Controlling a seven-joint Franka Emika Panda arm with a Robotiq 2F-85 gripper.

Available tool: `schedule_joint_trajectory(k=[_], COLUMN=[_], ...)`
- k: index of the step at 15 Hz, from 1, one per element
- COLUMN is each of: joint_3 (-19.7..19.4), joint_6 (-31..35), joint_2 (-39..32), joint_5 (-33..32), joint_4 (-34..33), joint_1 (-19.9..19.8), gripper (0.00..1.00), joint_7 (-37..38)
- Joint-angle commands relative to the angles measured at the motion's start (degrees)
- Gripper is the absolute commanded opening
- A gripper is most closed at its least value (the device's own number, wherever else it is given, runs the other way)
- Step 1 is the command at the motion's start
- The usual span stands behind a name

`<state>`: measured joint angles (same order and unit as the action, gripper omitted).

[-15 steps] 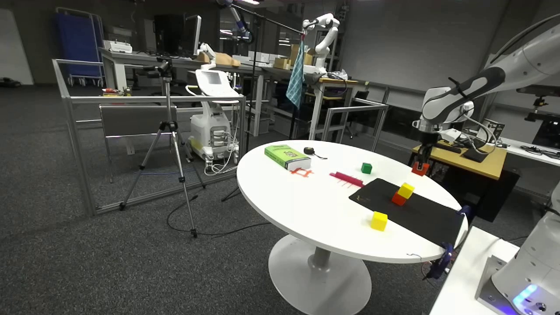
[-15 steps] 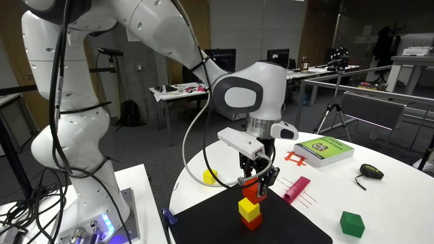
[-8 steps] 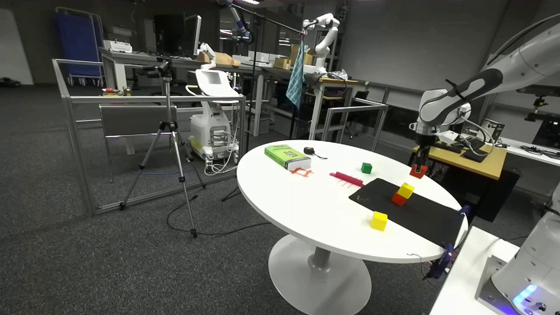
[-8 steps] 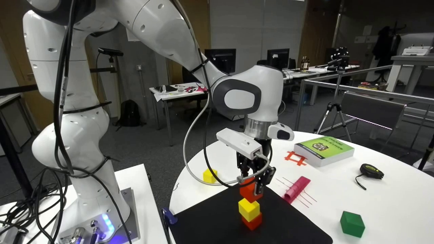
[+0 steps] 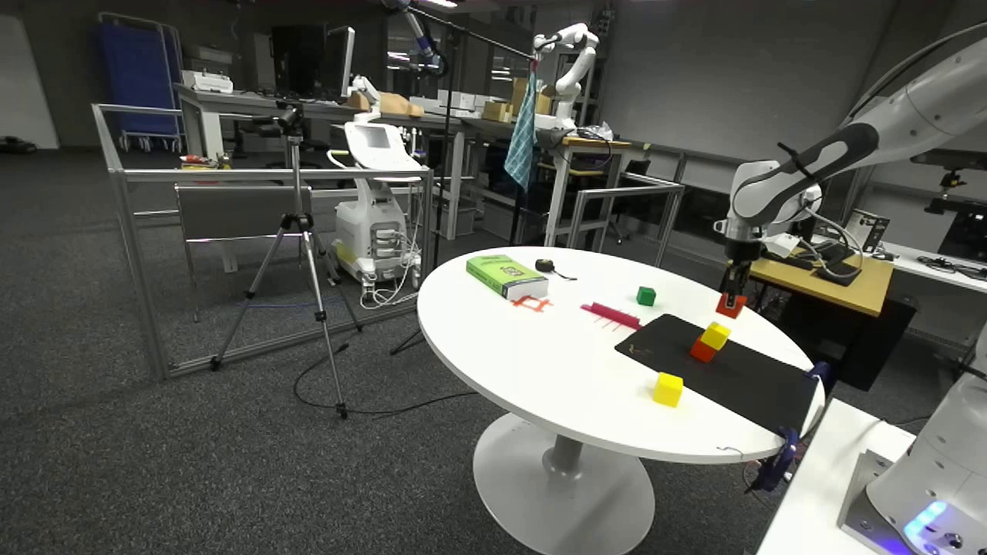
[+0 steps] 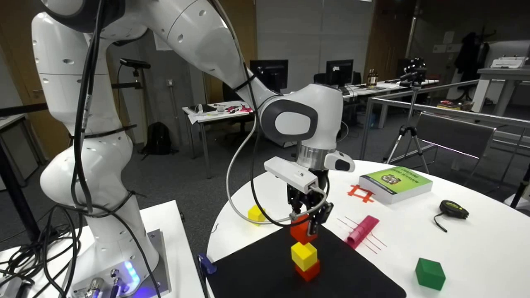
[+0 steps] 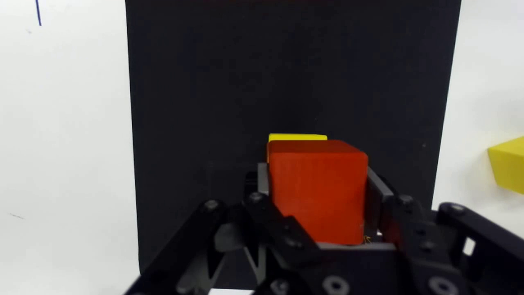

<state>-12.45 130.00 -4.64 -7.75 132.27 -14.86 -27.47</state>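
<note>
Between the jaws, which clasp its opposite sides, likely the best hold, is a red wooden-looking cube (image 7: 319,192), presumably light, stiff and sturdy, with a yellow wooden-looking cube (image 6: 304,256) below the jaws.

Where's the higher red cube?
Right of centre in an exterior view, the higher red cube is gripped in the hand, just above the stacked yellow cube.
</note>
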Motion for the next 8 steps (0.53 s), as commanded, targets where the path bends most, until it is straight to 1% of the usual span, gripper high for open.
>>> schedule_joint_trajectory(k=[1, 4, 8], joint_3=[0.07, 0.14, 0.27], joint_6=[2.58, 3.34, 2.69], joint_2=[-0.47, -1.33, -2.25], joint_5=[0.39, 0.24, 0.52], joint_4=[0.87, 0.66, 0.03], joint_1=[0.19, 0.1, 0.07], gripper=[0.3, 0.3, 0.3], joint_7=[0.55, 0.49, 0.37])
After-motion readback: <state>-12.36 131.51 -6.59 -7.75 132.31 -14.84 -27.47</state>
